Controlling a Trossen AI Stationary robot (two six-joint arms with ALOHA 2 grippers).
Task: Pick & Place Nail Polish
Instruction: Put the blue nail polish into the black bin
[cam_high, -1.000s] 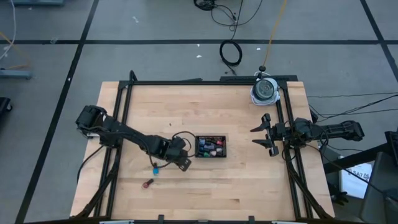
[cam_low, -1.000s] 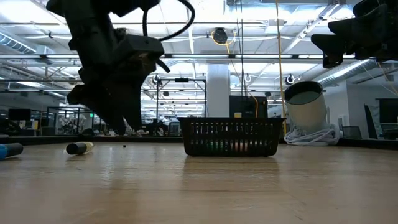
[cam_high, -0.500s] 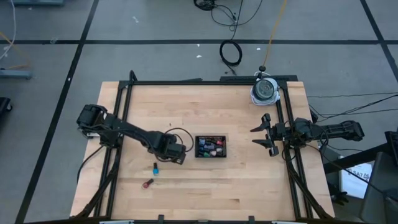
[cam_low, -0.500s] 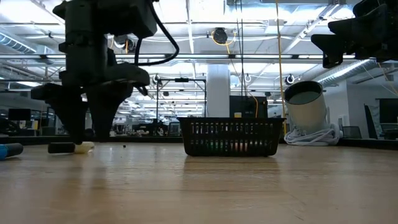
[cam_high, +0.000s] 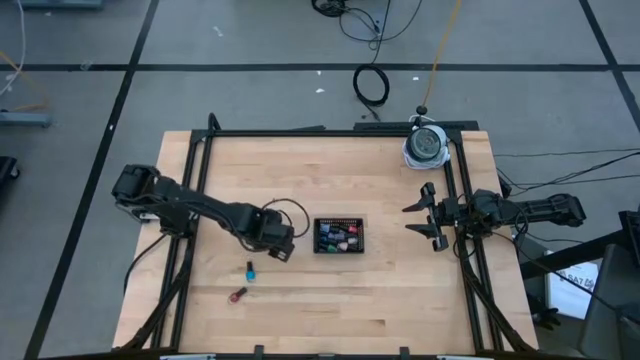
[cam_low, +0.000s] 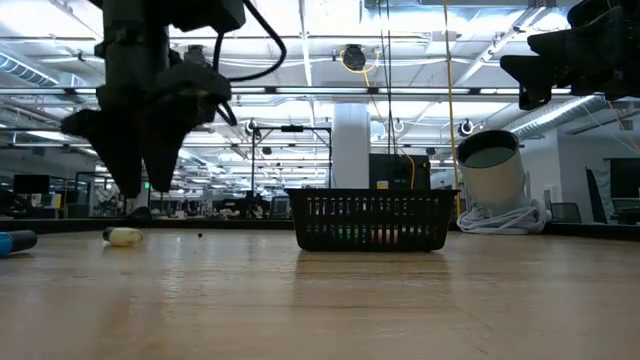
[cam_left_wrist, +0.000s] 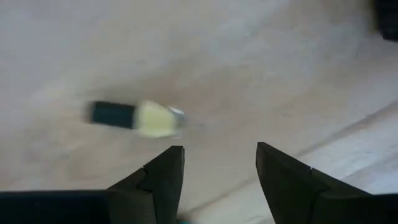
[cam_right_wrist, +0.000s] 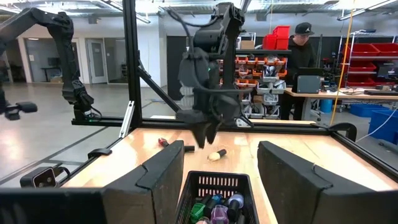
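A pale yellow nail polish bottle (cam_left_wrist: 152, 119) with a dark cap lies on its side on the wooden table. My left gripper (cam_left_wrist: 219, 149) hangs open above and just beside it, fingers pointing down, with nothing between them. A blue bottle (cam_high: 249, 270) and a red one (cam_high: 237, 295) lie nearer the front edge. The black mesh tray (cam_high: 338, 219) to the right holds several bottles. My right gripper (cam_high: 428, 215) waits open and level at the table's right edge.
A white canister (cam_high: 425, 146) with a coiled cord stands at the far right corner. Black frame rails (cam_high: 200, 180) run along the table's edges. Bare wood lies between the tray and the front edge. A person (cam_right_wrist: 301, 50) stands in the room behind.
My left gripper has gone a little toward the table's left and far edges, tipped from a slant to pointing straight down, dipped beside the yellow bottle and risen again. The yellow bottle has turned about where it lies on the table.
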